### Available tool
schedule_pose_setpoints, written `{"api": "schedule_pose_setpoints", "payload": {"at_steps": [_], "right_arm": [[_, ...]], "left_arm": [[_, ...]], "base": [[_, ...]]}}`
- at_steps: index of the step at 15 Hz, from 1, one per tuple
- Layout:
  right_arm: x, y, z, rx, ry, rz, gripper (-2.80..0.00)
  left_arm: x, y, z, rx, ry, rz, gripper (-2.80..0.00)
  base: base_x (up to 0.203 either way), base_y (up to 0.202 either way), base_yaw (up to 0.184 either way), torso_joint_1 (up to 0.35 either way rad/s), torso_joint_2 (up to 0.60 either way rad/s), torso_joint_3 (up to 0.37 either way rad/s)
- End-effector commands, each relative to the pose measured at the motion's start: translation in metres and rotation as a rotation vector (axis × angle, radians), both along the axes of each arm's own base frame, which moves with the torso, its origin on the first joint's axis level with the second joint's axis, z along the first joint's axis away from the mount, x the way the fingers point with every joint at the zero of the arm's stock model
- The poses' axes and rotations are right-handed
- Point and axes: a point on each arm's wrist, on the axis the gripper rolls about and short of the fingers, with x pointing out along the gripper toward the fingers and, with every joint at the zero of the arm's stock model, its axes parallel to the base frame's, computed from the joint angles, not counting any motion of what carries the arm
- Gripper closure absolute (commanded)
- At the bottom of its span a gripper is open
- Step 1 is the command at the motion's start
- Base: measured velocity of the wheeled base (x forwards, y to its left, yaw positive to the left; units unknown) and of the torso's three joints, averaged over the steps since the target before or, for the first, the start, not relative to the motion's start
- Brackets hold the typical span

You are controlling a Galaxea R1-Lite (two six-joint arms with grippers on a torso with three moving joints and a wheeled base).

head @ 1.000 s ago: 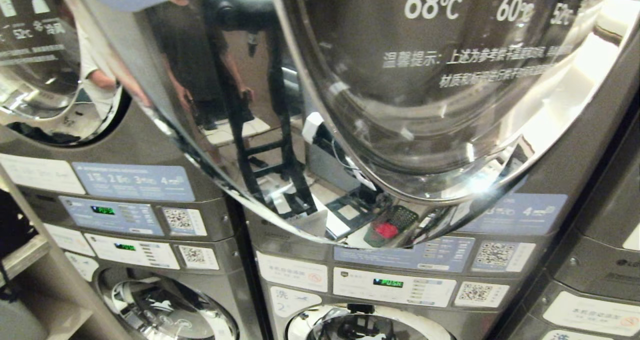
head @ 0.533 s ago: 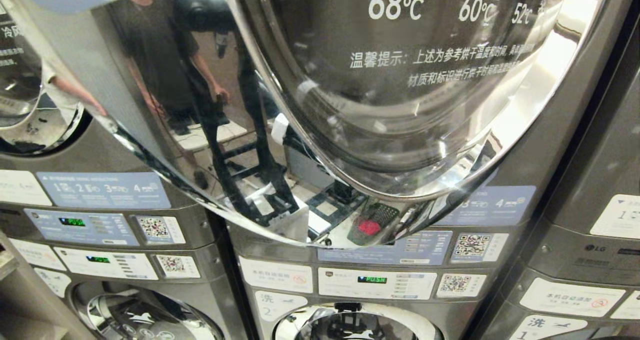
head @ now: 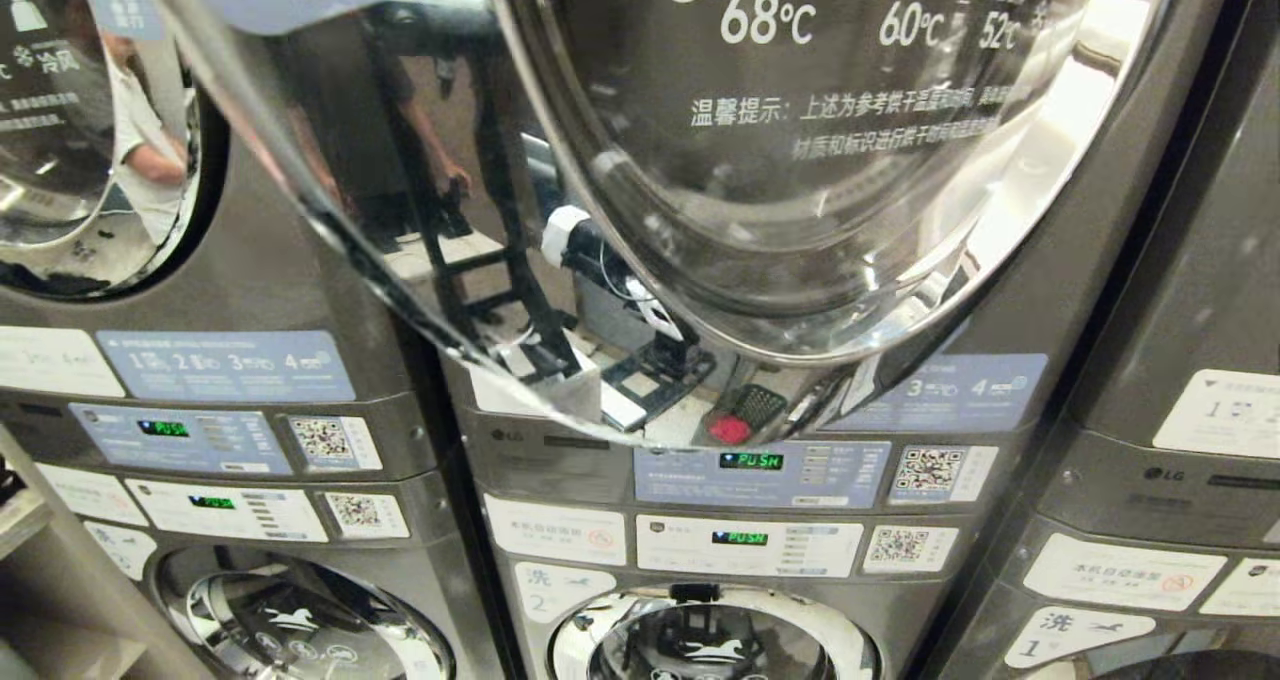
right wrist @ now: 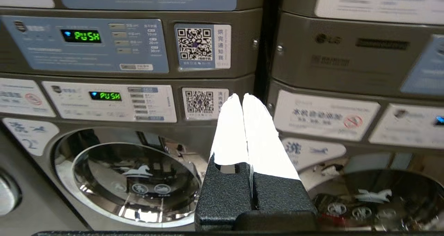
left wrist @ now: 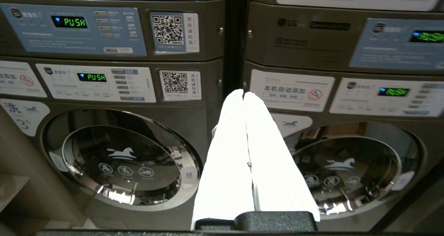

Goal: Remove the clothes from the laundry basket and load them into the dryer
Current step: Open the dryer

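Facing the dryer door [head: 800,160], ajar, with its chrome ring, we see what may be the basket only as a reflection. Our left gripper [left wrist: 244,94] and right gripper [right wrist: 241,96] are clenched, empty, before the lower washers' control panels [right wrist: 111,100].

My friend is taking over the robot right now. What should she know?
Left end effector: shut, empty, pointing at the stacked machines.
Right end effector: shut, empty, pointing the same way.
The dryer door, the big round one on top, is partly open. The washer door below is closed.
The laundry basket shows only as a reflection in the dryer door, behind the robot.
Done: nothing loaded.
Left: open the dryer wider, fetch the clothes, put them in.
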Motion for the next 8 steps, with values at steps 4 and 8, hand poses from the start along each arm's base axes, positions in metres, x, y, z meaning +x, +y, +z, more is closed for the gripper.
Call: {"api": "schedule_pose_setpoints", "payload": {"at_steps": [4, 8], "right_arm": [[0.0, 0.0, 0.0001, 0.012, -0.001, 0.0, 0.0], [0.0, 0.0, 0.0003, 0.021, -0.003, 0.0, 0.0]], "left_arm": [[0.0, 0.0, 0.0001, 0.0, -0.001, 0.0, 0.0], [0.0, 0.0, 0.0001, 0.0, -0.001, 0.0, 0.0]], "base": [[-0.195, 0.0, 0.002, -0.004, 0.0, 0.001], [-0.197, 0.0, 0.002, 0.003, 0.0, 0.002]]}}
